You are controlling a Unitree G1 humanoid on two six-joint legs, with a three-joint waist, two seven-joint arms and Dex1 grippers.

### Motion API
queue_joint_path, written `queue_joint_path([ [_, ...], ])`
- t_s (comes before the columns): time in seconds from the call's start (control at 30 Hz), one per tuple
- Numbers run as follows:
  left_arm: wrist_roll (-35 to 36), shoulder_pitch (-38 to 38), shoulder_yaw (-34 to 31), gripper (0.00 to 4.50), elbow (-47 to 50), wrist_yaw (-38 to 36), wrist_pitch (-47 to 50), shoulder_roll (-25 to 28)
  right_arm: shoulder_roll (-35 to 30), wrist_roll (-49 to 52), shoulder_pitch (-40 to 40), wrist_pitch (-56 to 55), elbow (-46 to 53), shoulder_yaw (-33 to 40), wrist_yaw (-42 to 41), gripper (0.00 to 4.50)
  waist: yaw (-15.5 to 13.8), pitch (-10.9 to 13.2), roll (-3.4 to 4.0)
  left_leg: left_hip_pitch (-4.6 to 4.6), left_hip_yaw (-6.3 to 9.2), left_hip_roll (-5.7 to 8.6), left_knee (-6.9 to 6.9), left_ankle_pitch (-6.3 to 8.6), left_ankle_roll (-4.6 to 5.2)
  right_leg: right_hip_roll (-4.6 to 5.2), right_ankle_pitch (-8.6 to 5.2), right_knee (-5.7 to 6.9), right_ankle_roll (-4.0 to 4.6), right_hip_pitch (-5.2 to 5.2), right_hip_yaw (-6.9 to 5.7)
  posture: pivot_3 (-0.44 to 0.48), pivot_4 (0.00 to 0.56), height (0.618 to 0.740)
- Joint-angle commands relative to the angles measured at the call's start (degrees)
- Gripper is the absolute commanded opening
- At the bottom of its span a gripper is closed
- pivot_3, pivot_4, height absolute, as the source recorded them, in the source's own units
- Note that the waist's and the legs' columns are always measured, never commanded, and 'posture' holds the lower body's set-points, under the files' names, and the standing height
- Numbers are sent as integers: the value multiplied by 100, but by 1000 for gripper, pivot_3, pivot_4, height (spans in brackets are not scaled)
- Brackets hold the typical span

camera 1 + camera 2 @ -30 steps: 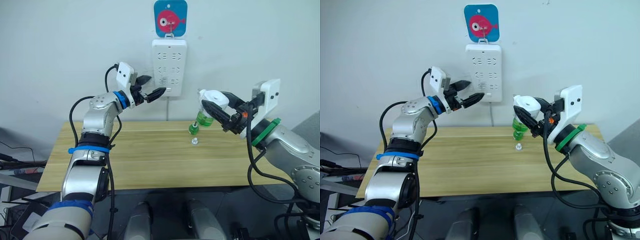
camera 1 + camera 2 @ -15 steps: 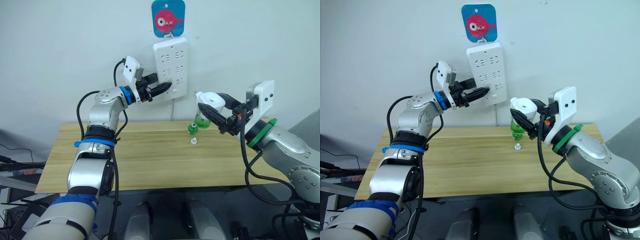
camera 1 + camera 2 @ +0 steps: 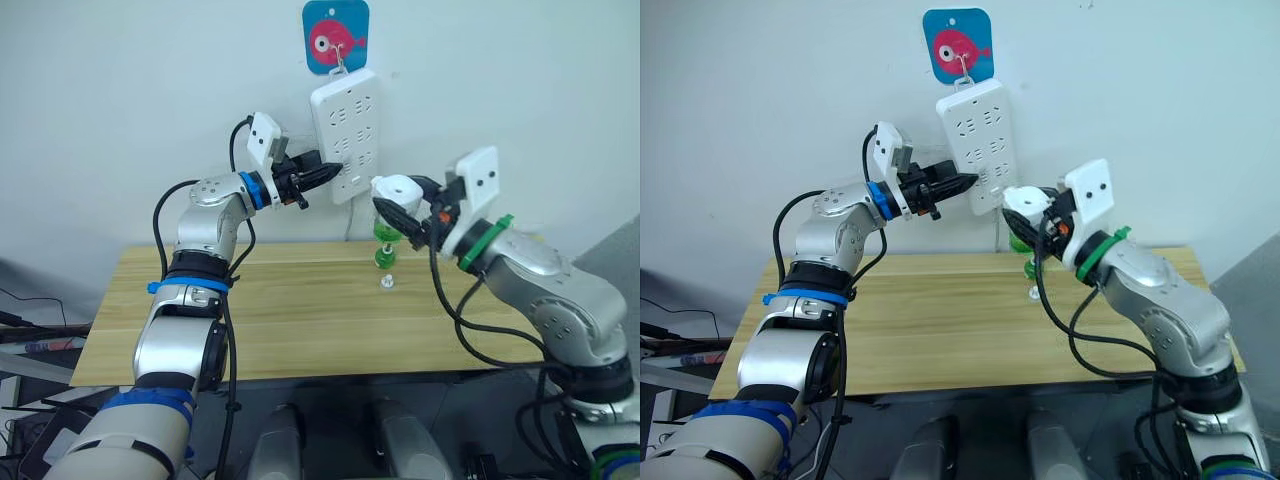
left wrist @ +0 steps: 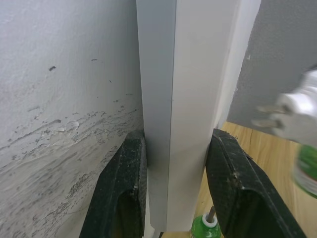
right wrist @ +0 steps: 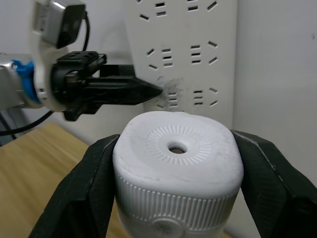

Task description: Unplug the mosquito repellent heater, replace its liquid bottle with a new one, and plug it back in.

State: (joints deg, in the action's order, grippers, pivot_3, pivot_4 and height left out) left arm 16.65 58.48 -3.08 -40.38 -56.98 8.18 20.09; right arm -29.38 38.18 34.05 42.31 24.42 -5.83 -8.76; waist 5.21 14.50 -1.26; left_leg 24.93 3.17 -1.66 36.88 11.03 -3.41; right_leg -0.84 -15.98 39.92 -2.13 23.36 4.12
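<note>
A: Two claws were busy, weren't they? Where was the small white rounded plastic mosquito repellent heater (image 3: 398, 190)?

B: Off the bench, held up near the long white wall power strip (image 3: 346, 133). The right claw (image 5: 174, 163) was closed on its ribbed sides, with a green liquid bottle (image 3: 386, 232) hanging under it.

A: And the left claw (image 4: 173, 198)?

B: Pinched across the strip's left edge, fingers (image 4: 119, 191) against both faces, steadying it.

A: How would the heater handle?

B: Light and stiff, I'd judge, but smooth (the ribbed band looked the surest place to grip). The prongs would need squaring up to the slots.

A: Any writing?

B: None legible; only a pink fish on the blue square hanger card (image 3: 336, 36).
</note>
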Motion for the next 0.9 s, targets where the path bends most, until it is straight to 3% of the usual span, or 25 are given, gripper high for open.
queue_joint_path([
  [0.03, -49, 124, -134, 1325, 129, 230, -8, 152, 156, -471, 289, -382, -234, -21, -251, 3115, -1, 0, 0, 0, 0, 0, 0, 0, 0, 0, 0, 0, 0, 0, 0, -130, 174, 740],
  [0.23, -23, 85, -146, 1325, 214, 230, 85, 187, 454, -1049, 540, -761, -781, -46, -624, 3115, -4, 0, 0, -1, 1, 0, 0, 0, 0, 0, 2, 4, 4, 0, -1, -117, 172, 740],
  [0.9, 44, 82, -185, 1325, 345, 243, 288, 202, 1115, -1727, 609, -1046, -1235, 225, -989, 3114, 2, 0, 0, -5, 2, -2, 1, -1, -1, 0, 9, 10, 14, 1, -1, -109, 174, 740],
])
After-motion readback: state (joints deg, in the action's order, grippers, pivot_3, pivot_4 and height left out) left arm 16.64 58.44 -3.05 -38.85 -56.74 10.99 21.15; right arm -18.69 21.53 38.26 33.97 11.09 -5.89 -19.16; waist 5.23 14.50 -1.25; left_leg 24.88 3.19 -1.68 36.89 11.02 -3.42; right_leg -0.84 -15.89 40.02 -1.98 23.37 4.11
